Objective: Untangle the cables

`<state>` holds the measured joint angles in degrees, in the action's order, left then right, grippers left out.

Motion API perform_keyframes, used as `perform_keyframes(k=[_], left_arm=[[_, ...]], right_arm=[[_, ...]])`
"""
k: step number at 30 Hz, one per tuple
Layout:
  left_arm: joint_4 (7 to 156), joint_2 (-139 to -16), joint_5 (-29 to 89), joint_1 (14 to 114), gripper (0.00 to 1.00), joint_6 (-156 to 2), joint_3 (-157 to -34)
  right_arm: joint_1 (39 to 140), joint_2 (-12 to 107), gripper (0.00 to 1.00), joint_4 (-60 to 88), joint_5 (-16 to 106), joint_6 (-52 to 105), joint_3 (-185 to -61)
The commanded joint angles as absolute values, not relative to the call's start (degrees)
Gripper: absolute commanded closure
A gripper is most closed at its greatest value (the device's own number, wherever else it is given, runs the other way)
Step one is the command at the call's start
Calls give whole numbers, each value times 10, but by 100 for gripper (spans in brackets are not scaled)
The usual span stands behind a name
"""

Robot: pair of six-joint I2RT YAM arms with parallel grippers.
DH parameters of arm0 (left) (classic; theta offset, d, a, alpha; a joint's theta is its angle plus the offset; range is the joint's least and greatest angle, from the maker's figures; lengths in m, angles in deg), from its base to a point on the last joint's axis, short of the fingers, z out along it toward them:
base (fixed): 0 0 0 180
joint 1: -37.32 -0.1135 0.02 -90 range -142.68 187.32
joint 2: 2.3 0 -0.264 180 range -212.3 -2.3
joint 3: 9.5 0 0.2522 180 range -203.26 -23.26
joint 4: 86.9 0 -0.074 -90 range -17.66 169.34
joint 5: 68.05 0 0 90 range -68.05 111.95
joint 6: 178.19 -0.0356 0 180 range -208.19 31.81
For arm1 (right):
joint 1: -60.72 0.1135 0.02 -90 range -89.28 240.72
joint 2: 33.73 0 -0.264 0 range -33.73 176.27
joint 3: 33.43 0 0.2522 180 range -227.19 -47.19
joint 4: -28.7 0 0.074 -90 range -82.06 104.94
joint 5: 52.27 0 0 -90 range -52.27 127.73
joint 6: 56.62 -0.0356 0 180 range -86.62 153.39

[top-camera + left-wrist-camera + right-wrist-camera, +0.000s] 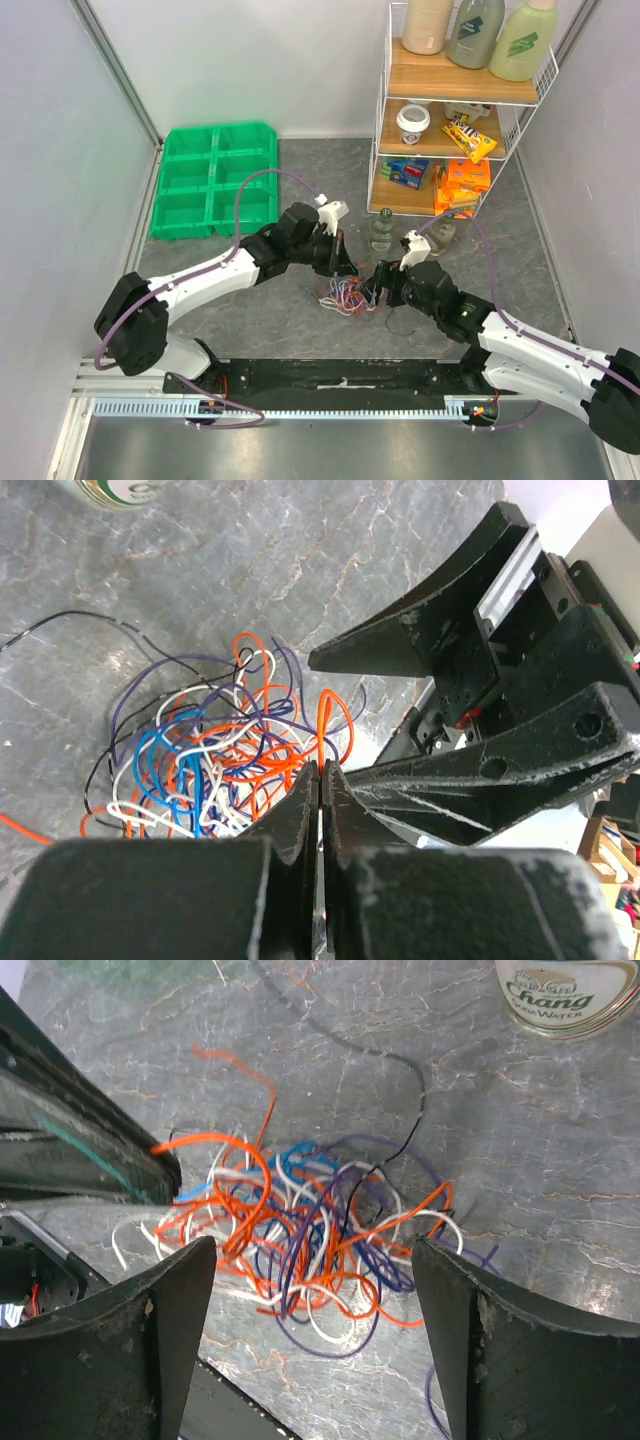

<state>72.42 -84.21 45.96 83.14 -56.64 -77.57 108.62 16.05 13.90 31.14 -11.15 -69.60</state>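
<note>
the cables (345, 297) are sitting in one loose knot on the grey table (280, 325), just in front of both arms and right between the two grippers. the left gripper (320, 777) is squeezing its jaws fully together at the edge of the pile. an orange wire (329, 712) is running straight into the tips, so i'm reading that as pinching that one strand. the right gripper (312, 1252) is hanging with its jaws spread wide, straddling the pile without touching anything i can make out.

my guess on why: one side is anchoring a single strand while the other is lining up wide enough to pin or grab the bulk, so the orange one can get pulled free. that's just my read of it though.

view differences: the top camera is only giving a tiny multicolour smudge with both gripper heads crowding over it, so jaw state is hopeless there. the left wrist view is showing the closed tips up close, plus the right gripper's open fingers (420, 630) looming in from the right. the right wrist view is showing the orange wire coming off the left finger tip, the purple, white, blue and black loops in the pile, and a chang water bottle (570, 995) standing well apart from it.
</note>
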Motion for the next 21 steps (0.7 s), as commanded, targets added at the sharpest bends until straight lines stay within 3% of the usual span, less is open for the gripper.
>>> perform_keyframes(k=[1, 3, 7, 10, 15, 17, 21], left_arm=[[730, -815, 494, 843, 98, -523, -799], [732, -801, 497, 847, 98, -513, -810], [741, -770, 508, 850, 98, -495, -832], [749, -747, 503, 850, 98, -482, -843], [752, -700, 488, 850, 98, -471, -864], [749, -679, 474, 850, 98, -475, -876], [726, -654, 445, 849, 99, -480, -898]], right_arm=[[1088, 150, 17, 158, 270, -127, -692], [1088, 152, 24, 155, 255, -136, -687], [1088, 148, 53, 159, 235, -158, -662], [1088, 138, 66, 150, 208, -181, -645], [1088, 132, 96, 11, 101, -244, -663], [1088, 135, 95, -35, 69, -248, -683], [1088, 129, 67, -44, 93, -168, -723]])
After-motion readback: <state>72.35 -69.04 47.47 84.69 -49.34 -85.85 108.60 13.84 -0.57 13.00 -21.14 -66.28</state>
